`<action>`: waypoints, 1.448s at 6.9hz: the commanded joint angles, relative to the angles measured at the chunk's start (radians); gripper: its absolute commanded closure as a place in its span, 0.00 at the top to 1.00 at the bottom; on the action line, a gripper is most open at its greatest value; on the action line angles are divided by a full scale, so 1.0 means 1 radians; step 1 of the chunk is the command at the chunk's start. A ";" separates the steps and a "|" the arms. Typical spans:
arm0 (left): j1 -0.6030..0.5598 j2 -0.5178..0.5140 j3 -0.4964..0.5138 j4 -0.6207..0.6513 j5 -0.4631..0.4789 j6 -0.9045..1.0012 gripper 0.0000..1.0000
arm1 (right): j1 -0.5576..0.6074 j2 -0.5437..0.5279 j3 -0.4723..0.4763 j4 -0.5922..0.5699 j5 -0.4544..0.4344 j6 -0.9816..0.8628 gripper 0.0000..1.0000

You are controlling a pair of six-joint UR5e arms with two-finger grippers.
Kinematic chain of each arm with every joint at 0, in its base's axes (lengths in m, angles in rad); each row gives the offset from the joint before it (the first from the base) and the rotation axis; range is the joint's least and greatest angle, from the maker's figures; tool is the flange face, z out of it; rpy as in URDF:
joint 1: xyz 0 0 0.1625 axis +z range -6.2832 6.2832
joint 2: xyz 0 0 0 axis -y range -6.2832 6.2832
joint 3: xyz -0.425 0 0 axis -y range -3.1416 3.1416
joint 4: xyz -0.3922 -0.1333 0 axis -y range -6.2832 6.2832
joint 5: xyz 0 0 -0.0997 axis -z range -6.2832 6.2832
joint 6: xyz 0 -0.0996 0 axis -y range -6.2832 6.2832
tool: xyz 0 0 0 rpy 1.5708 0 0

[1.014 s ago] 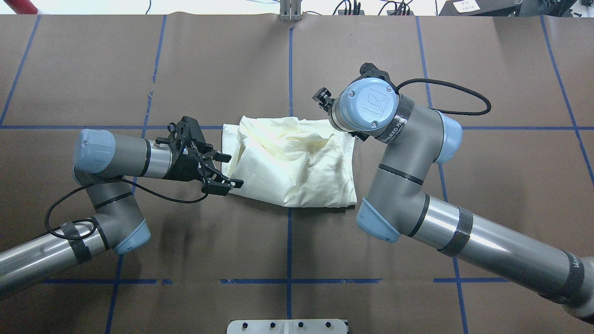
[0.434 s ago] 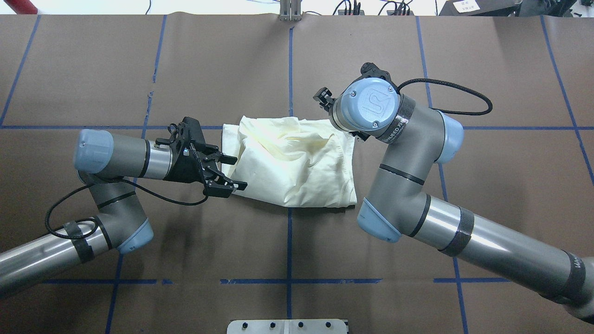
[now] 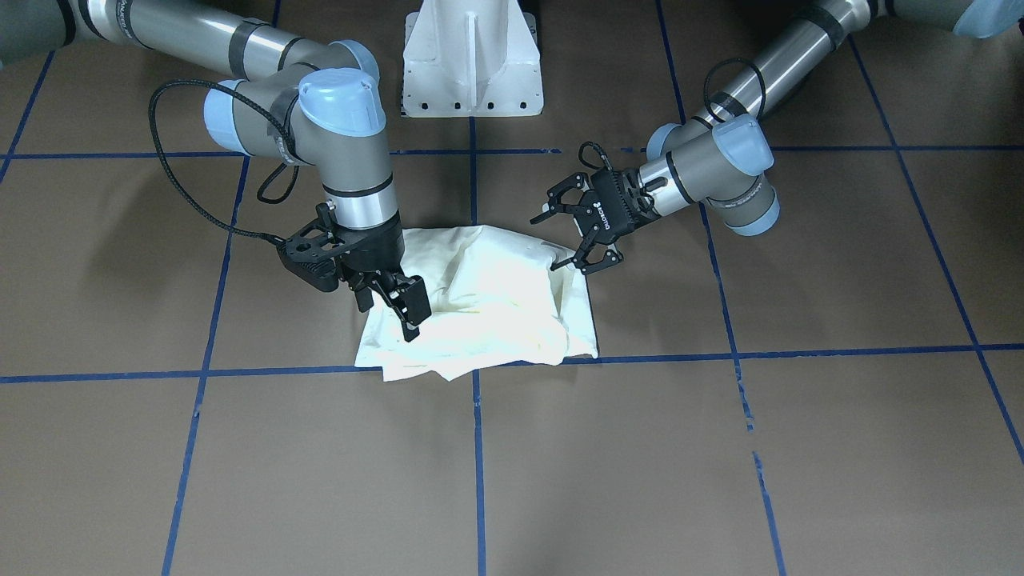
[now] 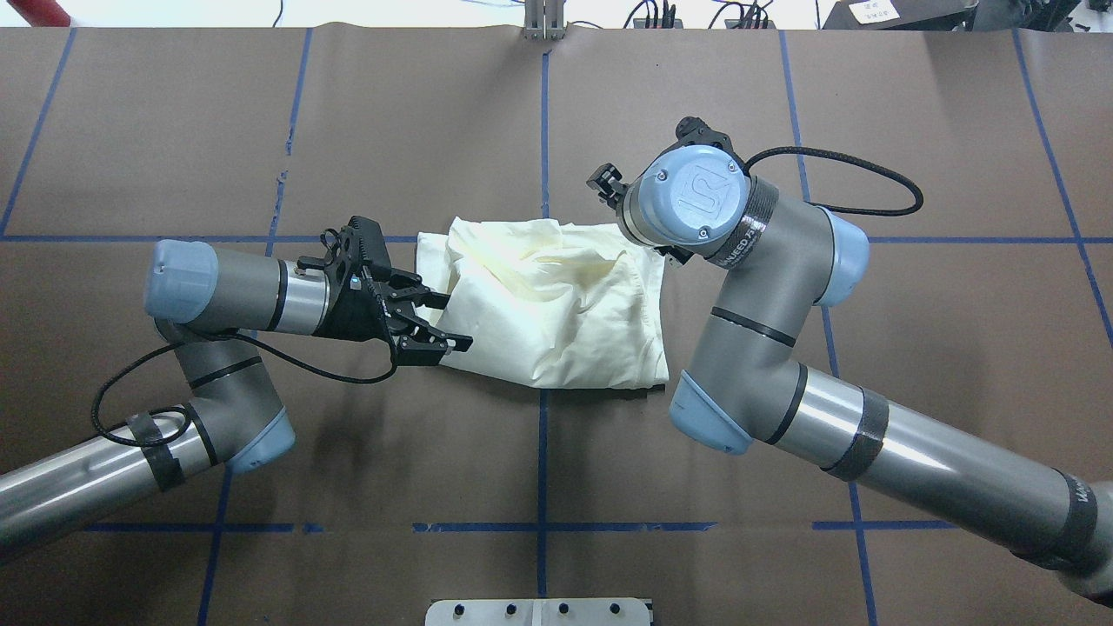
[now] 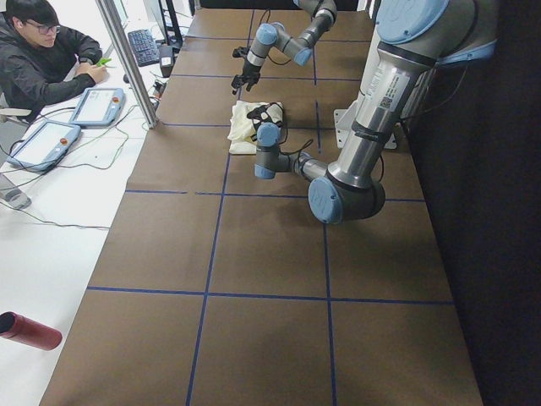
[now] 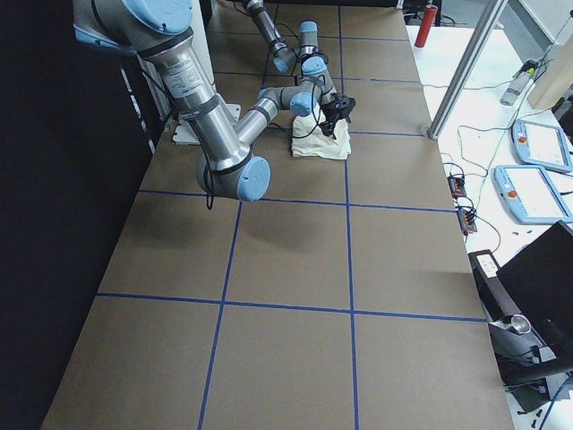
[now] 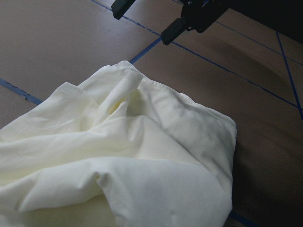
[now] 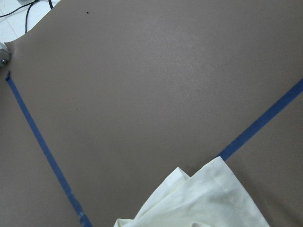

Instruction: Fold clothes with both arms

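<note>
Between the earlier overhead pictures and now, the left hand (image 4: 439,323) has slid a little toward the shirt (image 4: 548,300), its tips now overlapping the garment's near-left edge, while the right arm (image 4: 756,287) and the cloth itself look unchanged. That left hand, seen from across the surface (image 3: 512,480), has its two fingers spread wide with nothing between them, held low and level at the shirt's side; my reading is that it is lining up to pinch that edge or corner for another fold. The right hand (image 3: 400,308) points steeply down onto the opposite side of the bundle, its fingers wide open with the tips just above the fabric; they hold nothing. The shirt lies near the middle of the surface, between the two hands, beside a crossing of blue tape lines (image 4: 543,400). It shows only plain cream fabric, no print visible, already gathered into a rough, puffy rectangle with soft creases, uneven layers and one corner poking out at the far edge.
</note>
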 commanded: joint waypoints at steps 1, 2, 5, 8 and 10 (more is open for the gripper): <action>0.005 0.000 0.007 0.000 0.002 0.000 0.52 | 0.000 0.000 0.002 0.001 -0.002 0.000 1.00; 0.005 0.006 0.007 -0.009 0.000 0.000 0.34 | -0.001 -0.002 0.015 0.000 -0.002 0.000 1.00; 0.017 0.032 0.017 -0.070 0.002 -0.117 0.07 | -0.001 -0.014 0.029 0.001 -0.002 0.000 1.00; 0.054 0.079 0.016 -0.207 0.014 -0.557 0.00 | -0.001 -0.015 0.029 0.001 -0.004 0.000 1.00; 0.055 0.079 0.014 -0.206 0.012 -0.642 0.00 | -0.001 -0.015 0.029 0.000 -0.002 0.000 1.00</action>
